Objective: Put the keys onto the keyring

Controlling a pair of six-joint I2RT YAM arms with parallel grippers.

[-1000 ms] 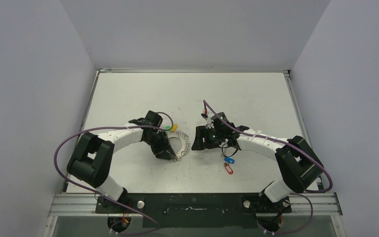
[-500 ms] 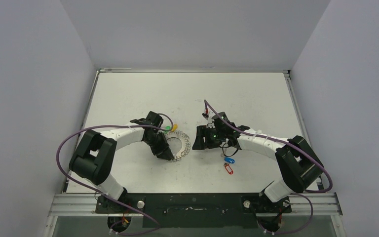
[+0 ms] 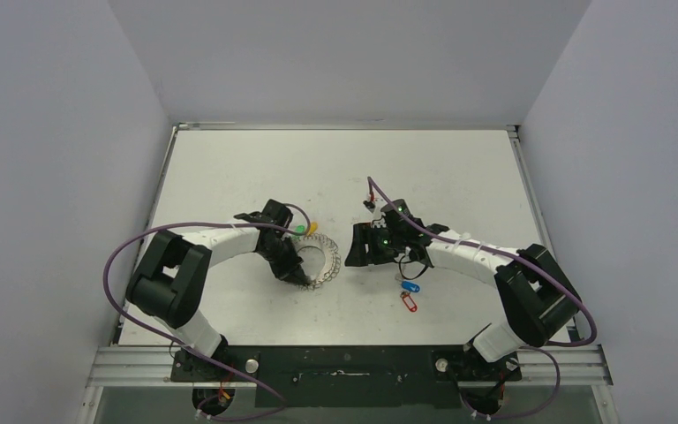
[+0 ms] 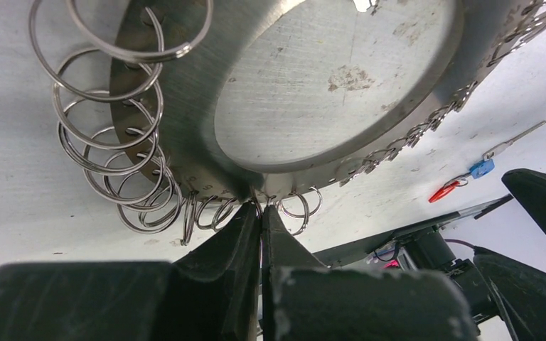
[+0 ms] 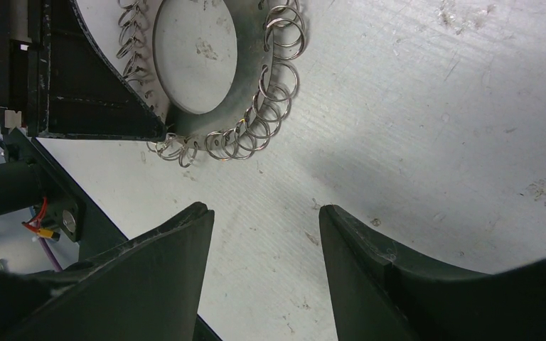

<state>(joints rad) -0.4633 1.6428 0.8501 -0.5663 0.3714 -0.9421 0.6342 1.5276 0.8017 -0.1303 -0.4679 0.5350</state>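
Pinching the near rim of the keyring [image 4: 185, 92] among its small wire loops, the left gripper [image 4: 259, 213] has its jaws pressed fully together. The keyring lies flat on the table [image 3: 256, 168], left of centre. Just to its right, the right gripper [image 5: 264, 213] hovers with jaws about half open and nothing between them. Further right and nearer the arm bases lie the blue-tagged key [image 3: 412, 287] and the red-tagged key [image 3: 409, 303], close together and apart from the keyring.

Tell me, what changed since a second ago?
The left gripper squeezed shut on the keyring at its rim. The right gripper stayed open, and the blue-tagged key and red-tagged key stayed lying on the table.
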